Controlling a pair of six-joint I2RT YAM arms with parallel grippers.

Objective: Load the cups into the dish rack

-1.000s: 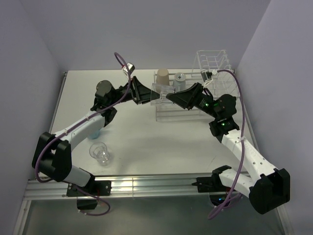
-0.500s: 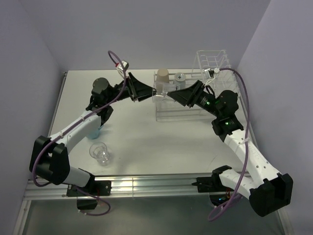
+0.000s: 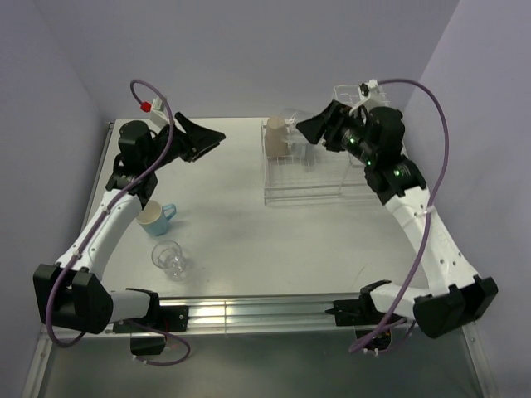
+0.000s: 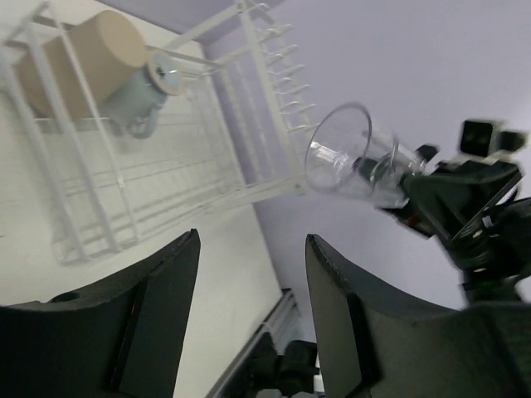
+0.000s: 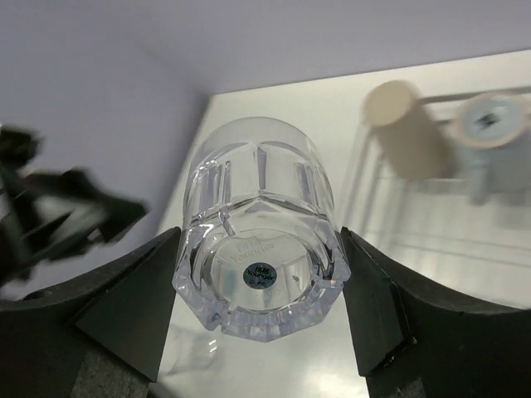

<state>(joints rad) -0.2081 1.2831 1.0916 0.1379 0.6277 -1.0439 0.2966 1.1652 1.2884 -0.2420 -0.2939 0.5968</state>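
Two cups in the rack [image 3: 307, 189], tan cup [image 3: 275, 137] and small blue cup [image 4: 153, 87], my right gripper [image 3: 305, 126] clamped on a clear tumbler [image 5: 259, 240] raised near it, my left gripper [image 4: 249, 315] partly open, holding nothing.

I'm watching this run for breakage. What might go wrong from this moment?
1. The right claw grips the clear tumbler near its base, in the air near the dish rack. Its smooth wall may slip, and it would drop.
2. The tan paper cup and the small blue cup stand close together at one end of the rack. Lowering the tumbler there could knock them over.
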